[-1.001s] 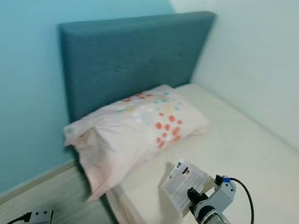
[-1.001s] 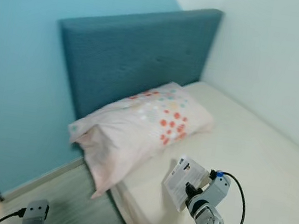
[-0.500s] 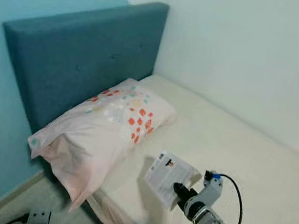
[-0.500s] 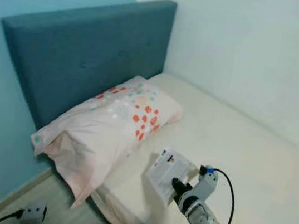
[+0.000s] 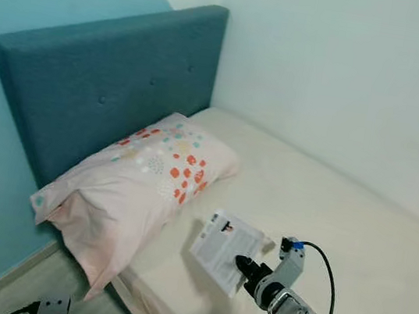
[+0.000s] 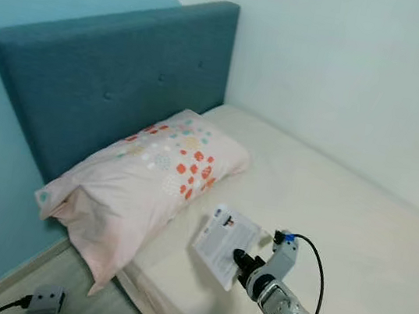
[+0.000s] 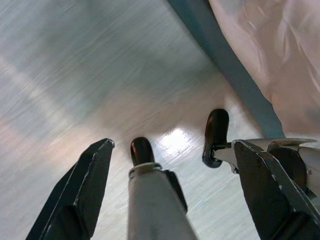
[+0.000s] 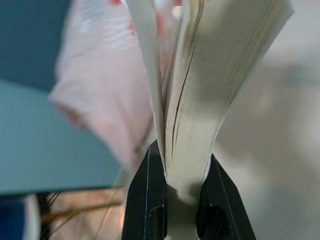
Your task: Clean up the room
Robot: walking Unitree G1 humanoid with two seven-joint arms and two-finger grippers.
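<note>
Right gripper (image 5: 244, 266) clamped on a thick paperback book, held above the near edge of the bed (image 5: 327, 214), right of the pillow (image 5: 138, 186). Left gripper (image 7: 170, 150) spread, idle over floor. We should keep the pinch firm while carrying; pages splay loosely.

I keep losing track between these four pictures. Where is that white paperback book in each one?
Left eye: white paperback book low, right of centre, above the cream mattress.
Right eye: same spot.
Left wrist: not in it.
Right wrist: page edges between black fingers.
Shared landmark: pink floral pillow.
</note>
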